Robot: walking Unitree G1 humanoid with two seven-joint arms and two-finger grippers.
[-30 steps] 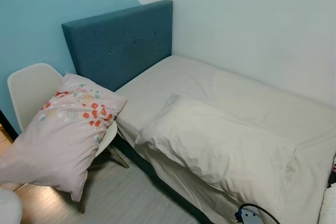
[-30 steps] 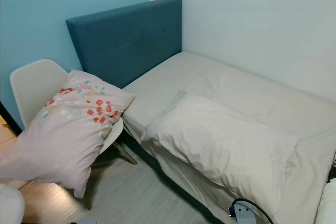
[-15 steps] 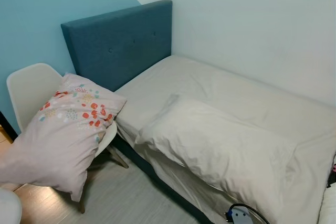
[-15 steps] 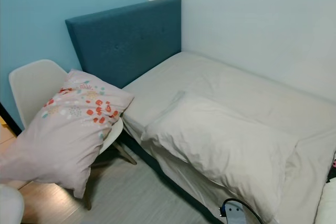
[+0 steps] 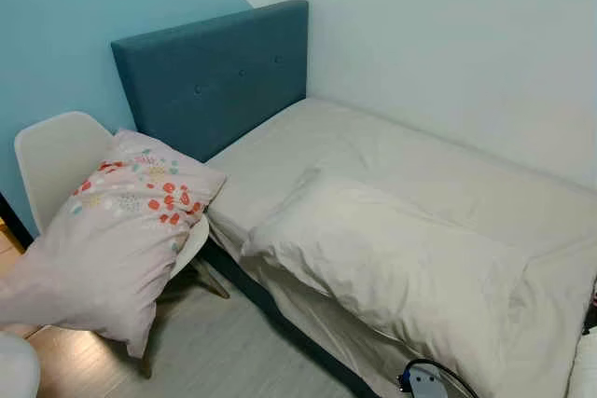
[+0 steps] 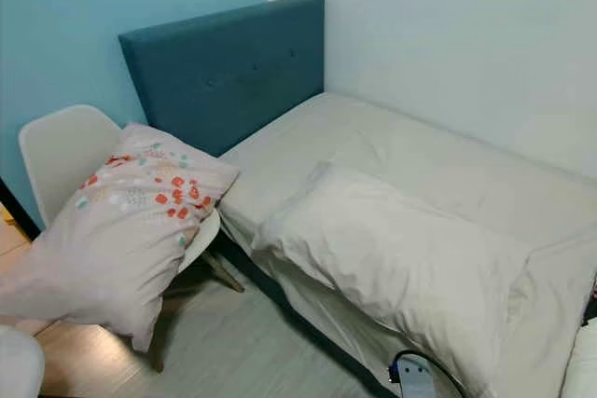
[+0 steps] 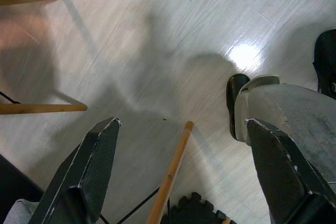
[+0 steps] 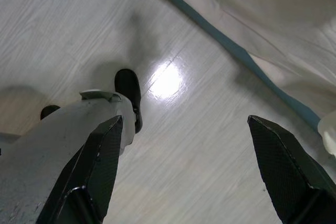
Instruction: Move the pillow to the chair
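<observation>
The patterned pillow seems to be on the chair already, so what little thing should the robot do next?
Probably nothing more than stepping back. The patterned pillow already leans on the white chair, and both the left gripper and right gripper hang open over bare floor.

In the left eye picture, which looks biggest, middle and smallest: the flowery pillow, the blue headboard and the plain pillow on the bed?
Largest to smallest as they look:
1. plain pillow
2. and 3. flowery pillow and blue headboard look about alike in area, and the pillow lies nearer the camera, so I won't rank them.
</observation>
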